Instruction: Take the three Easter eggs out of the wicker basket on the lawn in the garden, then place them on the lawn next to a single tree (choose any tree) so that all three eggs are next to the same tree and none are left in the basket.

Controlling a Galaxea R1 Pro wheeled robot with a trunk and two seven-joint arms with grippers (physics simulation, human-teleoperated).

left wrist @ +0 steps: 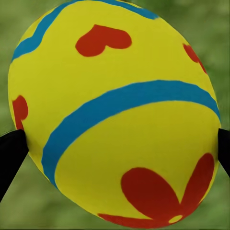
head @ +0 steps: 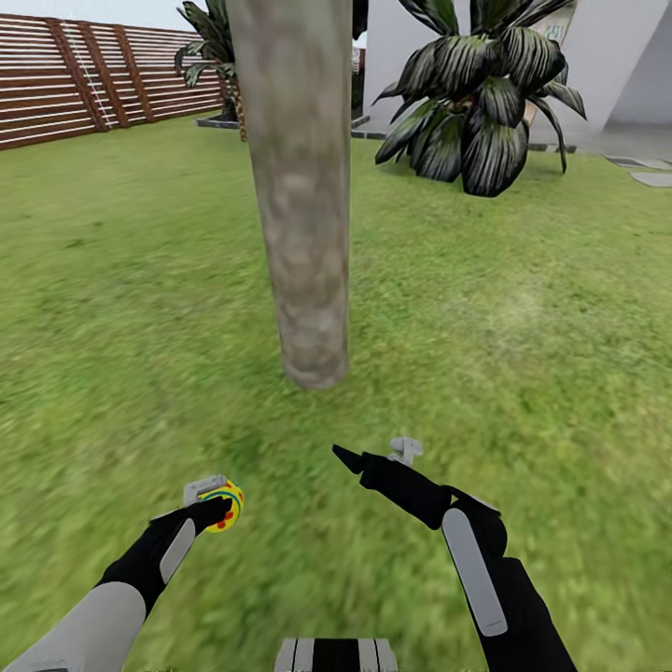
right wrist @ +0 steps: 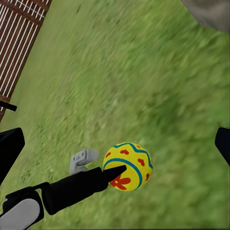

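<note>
A yellow Easter egg (head: 227,507) with blue bands and red flowers is clamped in my left gripper (head: 219,504), low over the lawn (head: 523,327). Seen close in the left wrist view, the egg (left wrist: 115,110) sits between the black fingers (left wrist: 9,155). The tree (head: 301,205), a smooth grey-brown trunk, stands just ahead and slightly right of the egg. My right gripper (head: 373,455) hovers open and empty in front of the trunk's base. Its wrist view shows the egg (right wrist: 128,166) held over the grass, with the trunk (right wrist: 211,12) at the frame's edge. The wicker basket is out of view.
A brown slat fence (head: 56,84) runs along the far left. A broad dark-leaved shrub (head: 485,93) and a white house wall (head: 616,65) stand beyond the tree on the right, with paving slabs (head: 653,177) nearby. Grass spreads out on both sides of the trunk.
</note>
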